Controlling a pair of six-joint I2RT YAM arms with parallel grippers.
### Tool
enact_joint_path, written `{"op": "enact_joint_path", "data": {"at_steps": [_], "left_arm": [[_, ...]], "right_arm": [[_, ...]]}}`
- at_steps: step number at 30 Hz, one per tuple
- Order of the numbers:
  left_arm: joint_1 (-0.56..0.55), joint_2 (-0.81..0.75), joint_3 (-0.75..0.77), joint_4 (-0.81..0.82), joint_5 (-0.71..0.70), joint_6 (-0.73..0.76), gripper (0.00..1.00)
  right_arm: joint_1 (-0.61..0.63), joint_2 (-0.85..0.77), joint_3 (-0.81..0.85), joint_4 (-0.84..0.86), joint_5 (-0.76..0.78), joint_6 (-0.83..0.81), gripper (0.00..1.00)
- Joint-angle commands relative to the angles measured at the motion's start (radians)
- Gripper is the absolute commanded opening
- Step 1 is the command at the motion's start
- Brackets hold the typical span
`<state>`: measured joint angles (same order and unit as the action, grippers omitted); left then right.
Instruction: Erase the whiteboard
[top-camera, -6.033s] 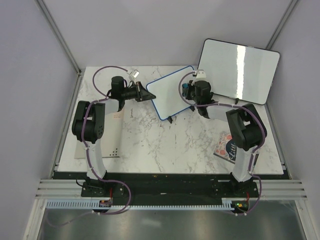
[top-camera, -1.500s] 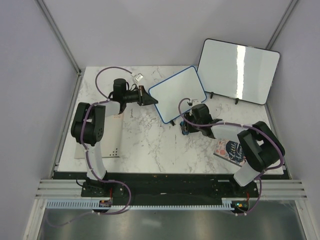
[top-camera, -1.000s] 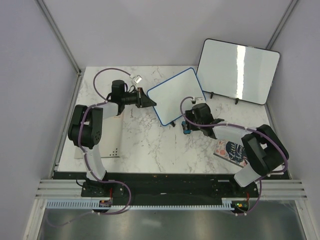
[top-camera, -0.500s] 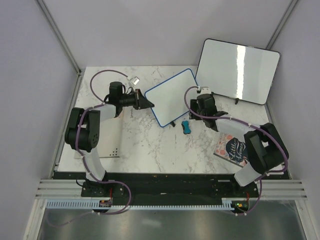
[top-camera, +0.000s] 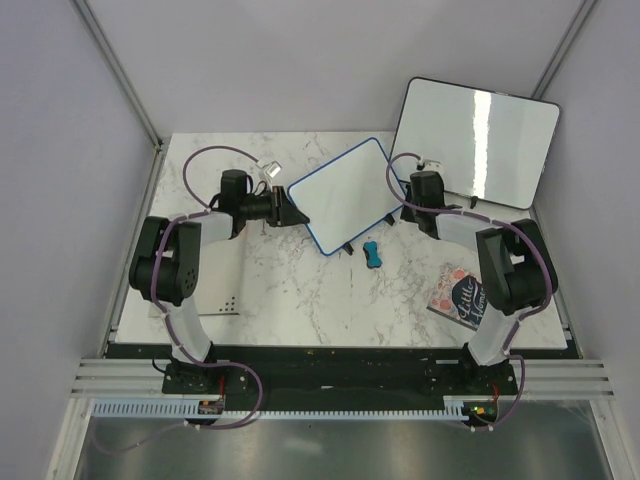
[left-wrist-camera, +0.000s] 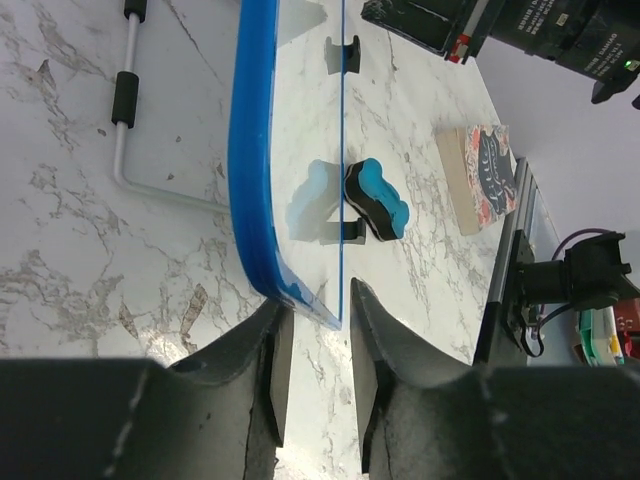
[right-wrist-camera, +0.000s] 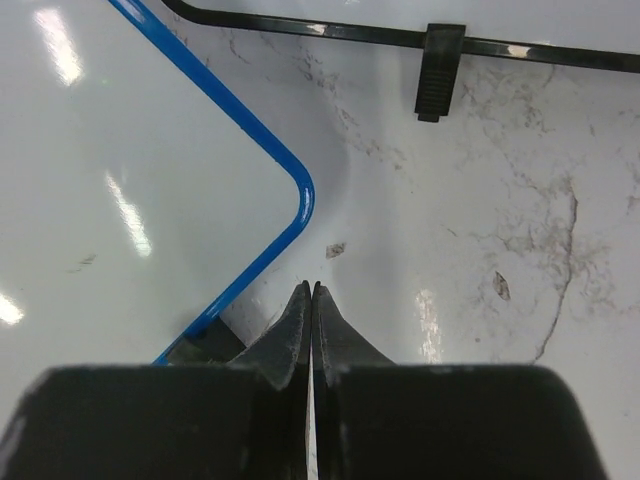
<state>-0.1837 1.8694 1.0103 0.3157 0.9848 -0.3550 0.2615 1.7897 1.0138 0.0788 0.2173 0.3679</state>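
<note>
Left gripper (left-wrist-camera: 315, 310): jaws parted, black fingers either side of the low corner of the small blue-framed whiteboard (top-camera: 345, 195); no clamp visible.
Right gripper (right-wrist-camera: 310, 290): clenched on nothing, tips over the worktop just beside the board's other corner.
Board location: mid-worktop, propped tilted on black feet, between both grippers.
Risk 1: board looks unheld; a nudge from either gripper likely slides or tips it on the slick marble-pattern worktop (top-camera: 290, 290).
Risk 2: faint smudges near that corner; blue-and-black waisted eraser (top-camera: 372, 252) lies loose beside a foot.
Materials: glossy white face, rounded plastic-looking frame; eraser looks soft.
</note>
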Motion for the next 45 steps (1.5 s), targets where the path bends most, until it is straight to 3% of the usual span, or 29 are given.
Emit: {"op": "enact_joint_path", "data": {"at_steps": [1,6,11,18,32,37,41,43,45], "left_arm": [[-0.003,-0.061,-0.009,0.003,-0.006,0.050,0.40],[-0.003,-0.087,-0.035,0.008,-0.015,0.050,0.53],[-0.002,-0.177,-0.096,0.011,-0.075,0.053,0.58],[0.003,-0.297,-0.182,-0.033,-0.164,0.045,0.59],[0.007,-0.443,-0.164,-0.260,-0.402,0.057,0.61],[0.015,-0.475,-0.136,-0.351,-0.546,0.031,0.81],[0.015,-0.481,-0.076,-0.453,-0.641,0.034,0.87],[0.015,-0.480,-0.064,-0.472,-0.656,0.033,0.88],[0.015,-0.478,-0.055,-0.472,-0.624,0.037,0.88]], "right_arm": [[0.004,0.056,0.045,0.045,-0.048,0.026,0.00],[0.004,0.082,0.023,0.102,-0.110,0.052,0.00],[0.013,0.094,-0.006,0.160,-0.194,0.072,0.00],[0.079,0.109,0.006,0.138,-0.213,0.074,0.00],[0.268,0.057,-0.083,0.104,-0.162,0.123,0.00],[0.271,-0.053,-0.132,0.075,-0.024,0.123,0.00],[0.269,-0.186,-0.144,0.013,0.082,0.066,0.00],[0.269,-0.265,-0.138,-0.010,0.125,0.037,0.10],[0.269,-0.324,-0.126,-0.048,0.149,0.025,0.36]]}}
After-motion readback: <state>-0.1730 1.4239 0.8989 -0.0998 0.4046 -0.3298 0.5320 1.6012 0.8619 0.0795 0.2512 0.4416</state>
